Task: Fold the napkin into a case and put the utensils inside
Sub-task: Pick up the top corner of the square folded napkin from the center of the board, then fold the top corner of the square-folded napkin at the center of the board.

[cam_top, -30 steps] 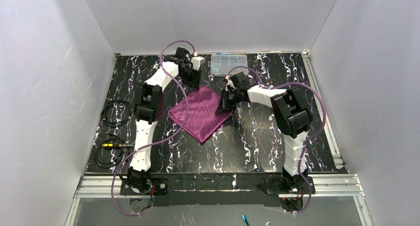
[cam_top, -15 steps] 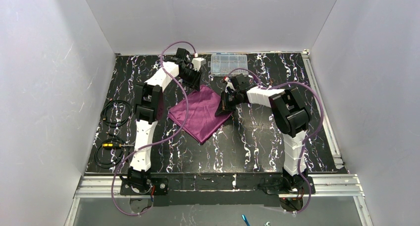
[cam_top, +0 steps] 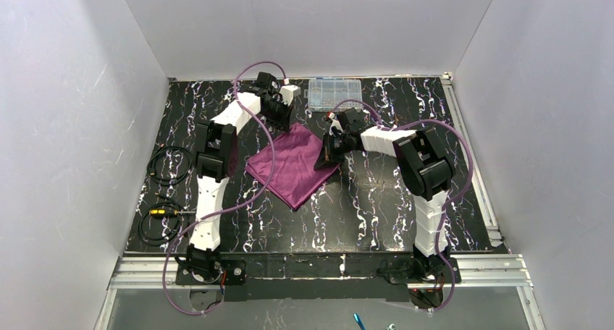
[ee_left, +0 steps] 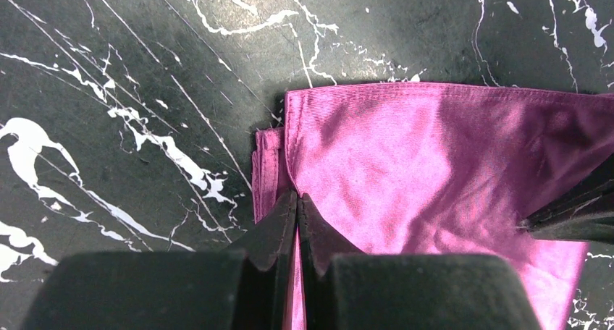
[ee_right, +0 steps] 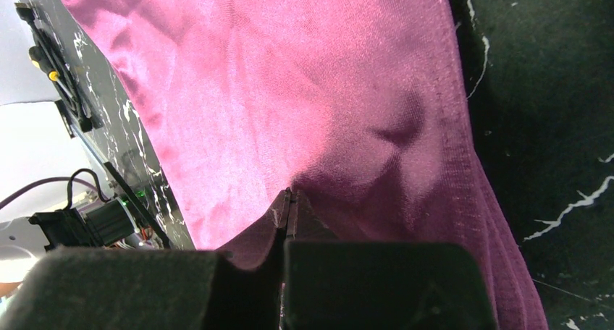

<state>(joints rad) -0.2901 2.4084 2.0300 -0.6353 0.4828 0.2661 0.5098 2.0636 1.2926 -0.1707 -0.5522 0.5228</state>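
The napkin (cam_top: 293, 163) lies on the black marbled table (cam_top: 376, 200) between the arms, a folded diamond with stacked layers showing at its far corner. The left gripper (ee_left: 297, 203) is pinched tight on the cloth edge at that far corner. The right gripper (ee_right: 288, 200) is clamped on the napkin's right corner, where the fabric puckers at its tips. This looks like a two-handed fold. Done well, both arms lift only slightly, hold the edge taut between them, and travel together toward the near left, so the layers align without dragging the bottom one. The utensils are not in sight.
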